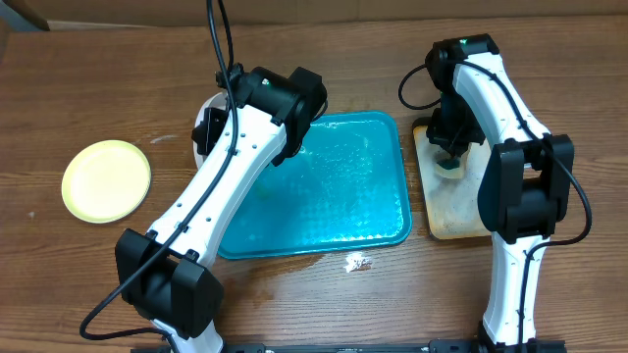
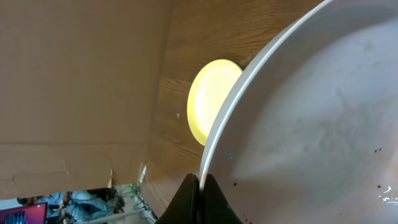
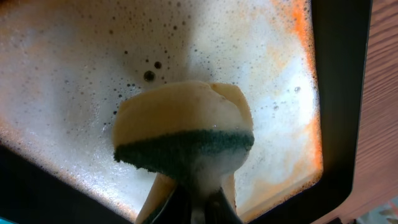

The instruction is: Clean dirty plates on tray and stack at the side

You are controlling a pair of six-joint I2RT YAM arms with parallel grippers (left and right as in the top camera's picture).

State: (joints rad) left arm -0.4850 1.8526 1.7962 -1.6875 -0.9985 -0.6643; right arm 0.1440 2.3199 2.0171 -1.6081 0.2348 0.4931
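Sitting in the middle of the overhead view, the tray (image 1: 343, 211) is big, blue and plastic. It has round corners, a raised rim and a bumpy floor, and it looks wet and shiny.

To the right of it is the small tray (image 1: 442, 211). It is tan with a black rim. Inside it is soapy water with lots of little bubbles and an orange-brown stain near one side.

The right gripper (image 3: 198, 198) is over the small tray, with its fingers pressed on the sponge (image 3: 186, 134). The sponge is soft and squashed. It is pale yellow, with a rough dark green side. I cannot tell if it touches the foam.

The left gripper (image 2: 202, 182) pinches the thin rim of the white plate (image 2: 311, 124). In the overhead view this plate peeks out from under the arm at the upper left corner of the tray. It is round, smooth and shallow, with a cloudy film and tiny dark specks on it.

The yellow plate (image 1: 106, 180) lies flat on the wooden table (image 1: 118, 88) at the left of the overhead view, well apart from the tray. It is round and plain.

A small patch of spilled water shines on the table just below the tray.
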